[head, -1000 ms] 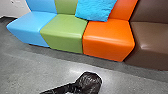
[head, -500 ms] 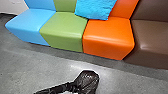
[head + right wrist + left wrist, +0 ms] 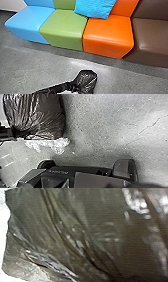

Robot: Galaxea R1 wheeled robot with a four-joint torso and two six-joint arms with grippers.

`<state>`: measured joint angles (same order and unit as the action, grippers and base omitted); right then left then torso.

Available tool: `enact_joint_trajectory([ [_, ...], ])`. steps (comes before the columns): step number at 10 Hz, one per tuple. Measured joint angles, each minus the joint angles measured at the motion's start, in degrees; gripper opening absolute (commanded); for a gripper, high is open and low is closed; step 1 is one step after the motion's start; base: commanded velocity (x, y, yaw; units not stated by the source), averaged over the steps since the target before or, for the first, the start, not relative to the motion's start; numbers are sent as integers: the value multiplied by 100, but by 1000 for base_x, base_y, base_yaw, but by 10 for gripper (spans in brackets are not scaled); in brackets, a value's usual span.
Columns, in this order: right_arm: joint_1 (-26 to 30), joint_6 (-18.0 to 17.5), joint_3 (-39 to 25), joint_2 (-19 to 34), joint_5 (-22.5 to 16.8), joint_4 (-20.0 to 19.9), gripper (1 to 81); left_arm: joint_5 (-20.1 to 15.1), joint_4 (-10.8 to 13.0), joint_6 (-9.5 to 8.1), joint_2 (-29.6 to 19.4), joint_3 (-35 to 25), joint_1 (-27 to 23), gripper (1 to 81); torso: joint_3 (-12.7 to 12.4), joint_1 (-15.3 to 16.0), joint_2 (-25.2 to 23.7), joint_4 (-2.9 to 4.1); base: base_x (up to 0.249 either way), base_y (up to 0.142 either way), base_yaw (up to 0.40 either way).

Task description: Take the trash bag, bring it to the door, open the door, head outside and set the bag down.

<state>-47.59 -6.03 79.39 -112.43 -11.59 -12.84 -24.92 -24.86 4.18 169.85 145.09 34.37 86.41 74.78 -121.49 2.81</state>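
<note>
The left claw (image 3: 71,86) is closed on the gathered neck of 1 black trash bag (image 3: 87,79), whose full body bulges out just beyond it, on the right side. The bag is in front of the orange seat (image 3: 107,35), nearer the robot, apart from it; I cannot tell whether it touches the floor (image 3: 30,65). Crumpled white material (image 3: 60,145) is beside the bag's neck. I cannot tell the right claw's state. 1 blue cushion (image 3: 93,8) leans at the orange seat's back.

The head view's bottom edge cuts off the trash bag (image 3: 87,79).
</note>
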Motion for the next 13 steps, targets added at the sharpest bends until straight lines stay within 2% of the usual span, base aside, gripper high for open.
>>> enact_joint_trajectory([
  [4,-180,0,99,-5,38,0,811,-29,0,0,-223,-204,-2,10,-415,-542,848,0,0,0,0],
  [10,-769,17,545,-378,319,-2,811,-63,0,2,-1508,-1716,171,10,-1097,-1375,2138,0,0,0,0],
  [13,-1252,28,981,-879,579,-2,811,-60,2,28,-2247,-2475,483,10,-1637,-1770,2743,0,0,0,0],
])
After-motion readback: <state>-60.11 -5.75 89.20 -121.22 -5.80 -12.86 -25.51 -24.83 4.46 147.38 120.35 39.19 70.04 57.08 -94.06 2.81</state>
